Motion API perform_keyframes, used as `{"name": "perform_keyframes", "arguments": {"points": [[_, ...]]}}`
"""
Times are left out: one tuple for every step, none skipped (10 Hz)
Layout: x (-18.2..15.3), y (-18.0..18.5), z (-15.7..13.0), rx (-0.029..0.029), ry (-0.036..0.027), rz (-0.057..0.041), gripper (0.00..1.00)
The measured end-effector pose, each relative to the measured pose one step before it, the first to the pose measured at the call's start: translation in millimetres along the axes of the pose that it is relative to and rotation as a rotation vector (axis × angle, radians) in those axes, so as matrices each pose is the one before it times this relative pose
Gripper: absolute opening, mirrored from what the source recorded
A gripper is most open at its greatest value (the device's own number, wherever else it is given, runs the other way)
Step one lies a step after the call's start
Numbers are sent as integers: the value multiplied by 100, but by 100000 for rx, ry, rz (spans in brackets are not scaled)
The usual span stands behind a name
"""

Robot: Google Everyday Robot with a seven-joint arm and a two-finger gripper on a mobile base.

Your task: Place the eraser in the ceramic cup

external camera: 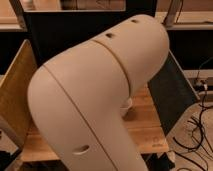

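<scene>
My own arm (100, 100) filled most of the frame, a pale bent casing running from the upper right down to the lower left, and it stood in the way of nearly everything. My gripper was hidden behind my arm, so I could not tell how wide it stood or whether it held anything. The eraser and the ceramic cup were hidden too; I could not tell where they lay. Right of centre, a strip of wooden table (145, 130) showed, with a sliver of a white cup (126, 105) at the arm's edge. A dark panel (172, 95) leaned at the right, a wooden board (15, 95) at the left, and cables (197, 130) trailed at the lower right.
</scene>
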Motion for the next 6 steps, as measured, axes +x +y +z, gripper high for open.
{"name": "perform_keyframes", "arguments": {"points": [[1378,1946,1227,-622,4910,-4417,80],[947,1521,1197,-650,4277,-2997,80],[507,1102,940,-206,3187,-2190,80],[-156,1295,979,27,2344,-2529,80],[-422,948,967,323,2423,-2000,80],[-1040,928,806,237,1717,-1975,80]]}}
